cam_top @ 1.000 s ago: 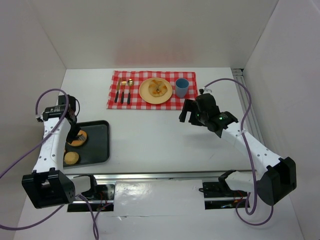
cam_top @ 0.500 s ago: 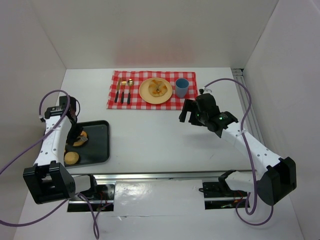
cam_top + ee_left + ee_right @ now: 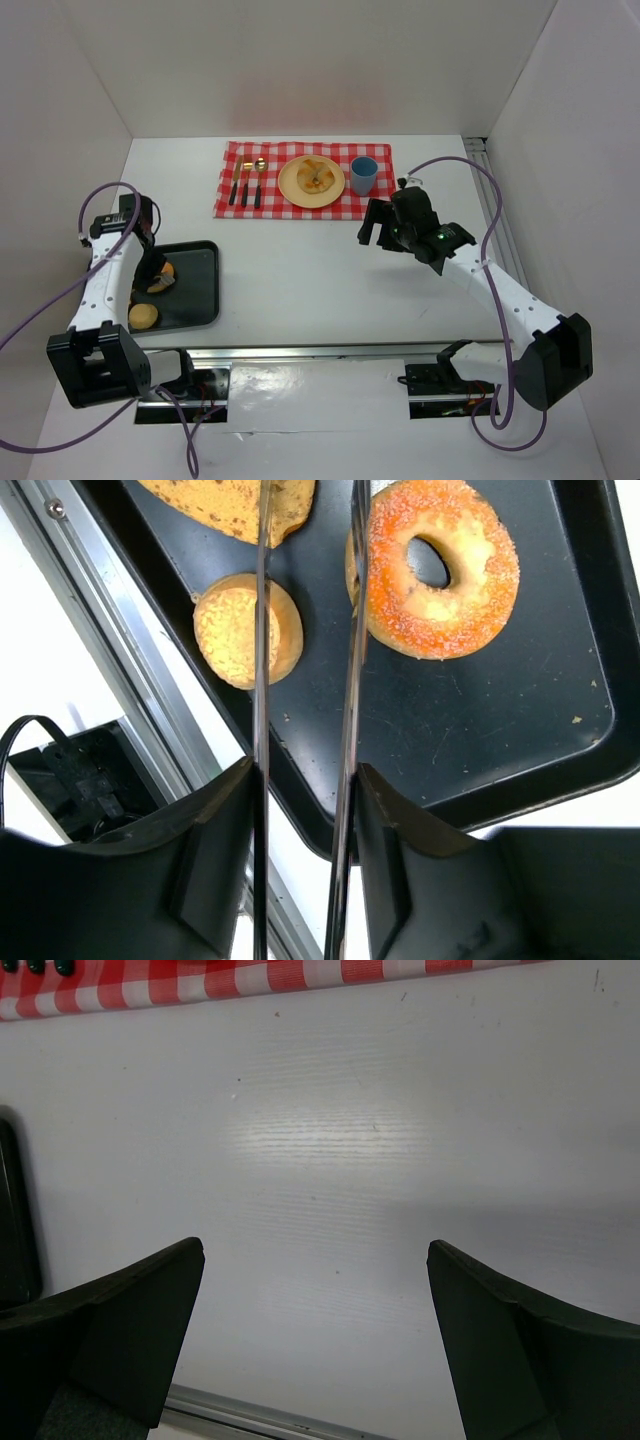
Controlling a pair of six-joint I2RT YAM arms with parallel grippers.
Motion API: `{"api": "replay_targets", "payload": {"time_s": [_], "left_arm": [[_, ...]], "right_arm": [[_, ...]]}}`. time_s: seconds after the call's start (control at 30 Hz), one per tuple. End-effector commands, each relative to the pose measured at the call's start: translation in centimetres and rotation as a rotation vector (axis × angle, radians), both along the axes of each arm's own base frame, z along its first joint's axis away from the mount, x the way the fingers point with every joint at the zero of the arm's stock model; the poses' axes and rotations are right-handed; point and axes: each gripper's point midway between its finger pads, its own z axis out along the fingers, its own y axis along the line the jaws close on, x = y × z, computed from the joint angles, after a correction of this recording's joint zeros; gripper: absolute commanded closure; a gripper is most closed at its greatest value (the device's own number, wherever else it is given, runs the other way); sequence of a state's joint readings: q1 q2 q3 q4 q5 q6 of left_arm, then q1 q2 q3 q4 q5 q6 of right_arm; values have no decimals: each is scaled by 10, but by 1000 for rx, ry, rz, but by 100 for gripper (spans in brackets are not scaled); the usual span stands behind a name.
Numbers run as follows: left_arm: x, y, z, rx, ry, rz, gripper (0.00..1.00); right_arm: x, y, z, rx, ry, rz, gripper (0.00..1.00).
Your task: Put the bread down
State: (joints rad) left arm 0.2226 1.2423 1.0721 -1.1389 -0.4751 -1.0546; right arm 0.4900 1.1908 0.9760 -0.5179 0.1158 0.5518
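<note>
My left gripper (image 3: 150, 268) hangs over the black tray (image 3: 197, 298) and holds a pair of thin metal tongs (image 3: 262, 680). In the left wrist view (image 3: 305, 810) the two tong blades run out over the tray (image 3: 520, 730). The right blade lies along the left edge of an orange sugared ring bread (image 3: 440, 565). A small round bun (image 3: 232, 630) sits by the left blade. A flat brown bread (image 3: 230, 505) lies at the blade ends, cut off by the frame. My right gripper (image 3: 375, 225) is open and empty above bare table.
A red checked cloth (image 3: 240, 160) at the back holds a yellow plate (image 3: 290, 185) with bread on it, a blue cup (image 3: 363, 175) and cutlery (image 3: 245, 183). The cloth's edge (image 3: 300, 975) and the tray's corner (image 3: 15, 1210) show in the right wrist view.
My left gripper with the tongs has come down slightly over the tray. The right arm has not moved.
</note>
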Motion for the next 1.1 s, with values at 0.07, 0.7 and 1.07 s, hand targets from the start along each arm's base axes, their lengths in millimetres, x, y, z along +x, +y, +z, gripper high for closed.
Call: {"api": "replay_targets", "payload": {"time_s": [0.07,0.7,1.07], "left_arm": [[-5,7,-1,23,13,42,39],[-18,15,-9,29,68,92,50],[-7,11,19,12,-34,58,100]], "right_arm": [[13,5,23,27,-70,5,0],[14,7,22,32,-67,12,0],[16,10,27,46,-81,19,0]]}}
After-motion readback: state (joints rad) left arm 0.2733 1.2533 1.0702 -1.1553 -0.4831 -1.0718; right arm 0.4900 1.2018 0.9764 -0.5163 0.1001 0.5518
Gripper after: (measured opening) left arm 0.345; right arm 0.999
